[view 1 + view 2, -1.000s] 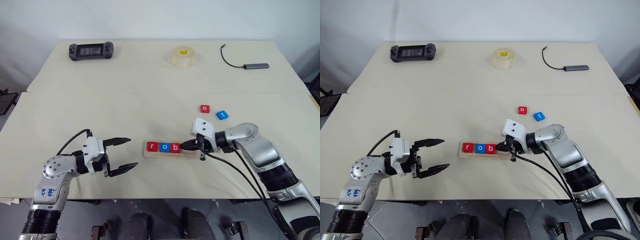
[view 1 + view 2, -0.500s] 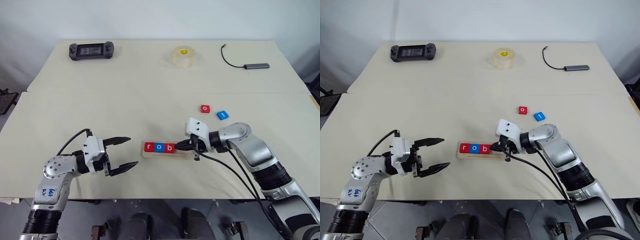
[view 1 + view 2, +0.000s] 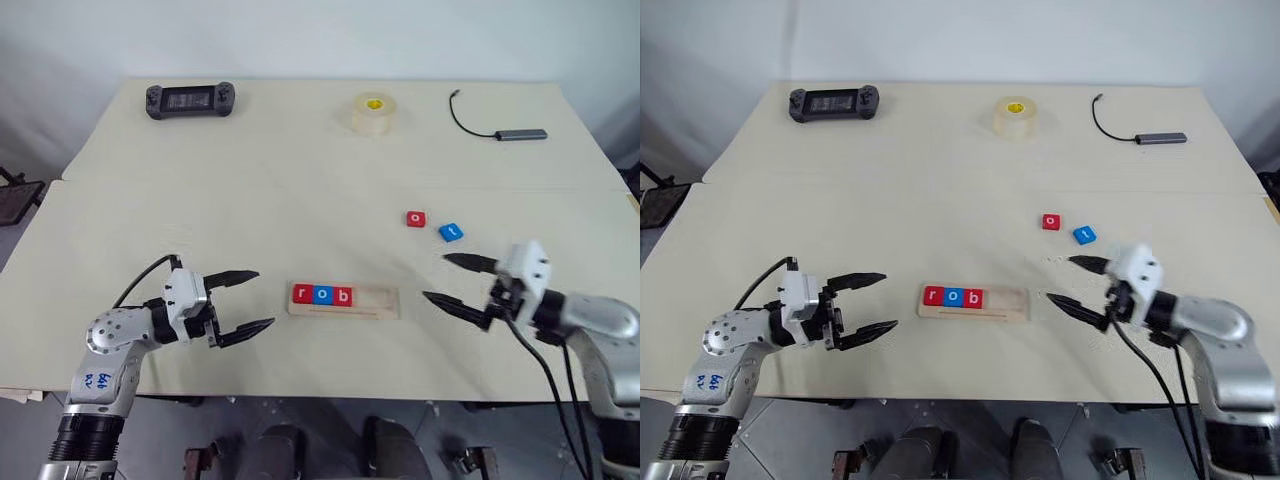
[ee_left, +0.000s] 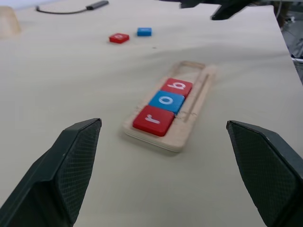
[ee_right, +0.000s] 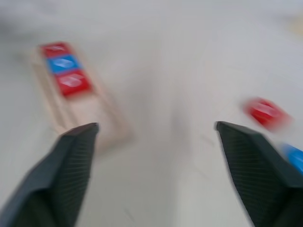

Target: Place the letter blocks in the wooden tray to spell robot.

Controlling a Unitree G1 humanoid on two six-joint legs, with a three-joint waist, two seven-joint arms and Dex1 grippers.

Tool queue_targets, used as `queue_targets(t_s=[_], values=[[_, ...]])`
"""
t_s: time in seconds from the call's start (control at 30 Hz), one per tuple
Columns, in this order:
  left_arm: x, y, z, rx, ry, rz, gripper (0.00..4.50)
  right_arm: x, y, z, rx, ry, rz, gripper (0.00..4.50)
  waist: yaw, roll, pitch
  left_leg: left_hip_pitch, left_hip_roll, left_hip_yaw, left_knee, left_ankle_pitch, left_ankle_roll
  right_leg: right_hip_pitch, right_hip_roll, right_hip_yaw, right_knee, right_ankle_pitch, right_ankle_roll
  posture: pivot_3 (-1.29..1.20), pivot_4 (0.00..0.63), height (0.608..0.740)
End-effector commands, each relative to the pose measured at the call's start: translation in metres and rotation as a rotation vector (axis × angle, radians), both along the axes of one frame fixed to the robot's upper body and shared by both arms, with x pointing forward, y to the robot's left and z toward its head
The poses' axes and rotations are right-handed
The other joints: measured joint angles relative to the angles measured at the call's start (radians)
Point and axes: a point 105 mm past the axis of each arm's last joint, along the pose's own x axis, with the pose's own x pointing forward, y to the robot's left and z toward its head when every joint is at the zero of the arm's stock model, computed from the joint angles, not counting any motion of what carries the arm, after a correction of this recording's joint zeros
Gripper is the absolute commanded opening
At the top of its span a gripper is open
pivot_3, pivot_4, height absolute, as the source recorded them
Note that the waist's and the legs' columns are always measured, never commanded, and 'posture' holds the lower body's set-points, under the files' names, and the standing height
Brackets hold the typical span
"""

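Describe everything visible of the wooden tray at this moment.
The wooden tray is a long, narrow holder of pale wood with rounded corners and a shallow recess, lying flat on the cream table between the two grippers, touched by neither. Three letter blocks fill its left part: red r, blue o, red b, side by side. The right part of the recess is empty.

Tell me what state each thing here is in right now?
wooden tray: three slots filled, two free
r, o, b blocks: seated in tray
red o block: loose on table
blue t block: loose on table
left gripper: open, holding nothing
right gripper: open, holding nothing
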Motion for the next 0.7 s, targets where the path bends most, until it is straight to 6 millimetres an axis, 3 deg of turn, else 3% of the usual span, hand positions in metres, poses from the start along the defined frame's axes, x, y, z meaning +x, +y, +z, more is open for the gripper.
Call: queue_targets(t_s=[0.03,0.13,0.4,0.6,0.7], values=[[0.003,-0.001,0.005,-0.024,-0.02,0.0,4.5,-0.007,-0.019,0.014,-0.022,-0.147,-0.093,4.48,-0.001,0.0,0.0,0.001,0.0,0.0,0.0,0.0,0.0,0.0,0.0,0.0,0.001,0.0,0.0,0.0,0.15,0.74],[0.007,-0.009,0.006,-0.026,-0.027,-0.029,4.5,-0.024,-0.044,-0.001,-0.011,-0.148,-0.21,4.48,0.0,0.0,0.0,0.002,0.0,0.001,0.0,0.0,0.0,0.0,0.0,0.001,0.002,0.0,0.0,0.0,0.15,0.74],[0.01,-0.008,0.011,-0.023,-0.045,-0.032,4.5,-0.034,-0.061,-0.026,0.015,-0.117,-0.282,4.48,-0.005,0.0,0.0,0.003,0.001,0.003,0.0,0.0,0.0,0.0,0.0,0.003,0.003,0.0,0.0,0.0,0.15,0.74],[0.007,-0.008,0.015,-0.026,-0.062,-0.021,4.5,-0.002,-0.048,0.0,0.115,-0.115,-0.235,4.48,-0.014,0.0,0.0,0.003,0.001,0.003,0.001,0.001,0.0,0.0,0.0,0.004,0.004,0.0,0.0,0.0,0.15,0.74],[0.006,-0.009,0.017,-0.03,-0.067,-0.018,4.5,0.026,-0.035,0.015,0.151,-0.054,-0.227,4.48,-0.018,0.0,0.0,0.003,0.001,0.003,0.001,0.001,0.0,0.0,0.0,0.004,0.004,0.0,0.0,0.0,0.15,0.74]])
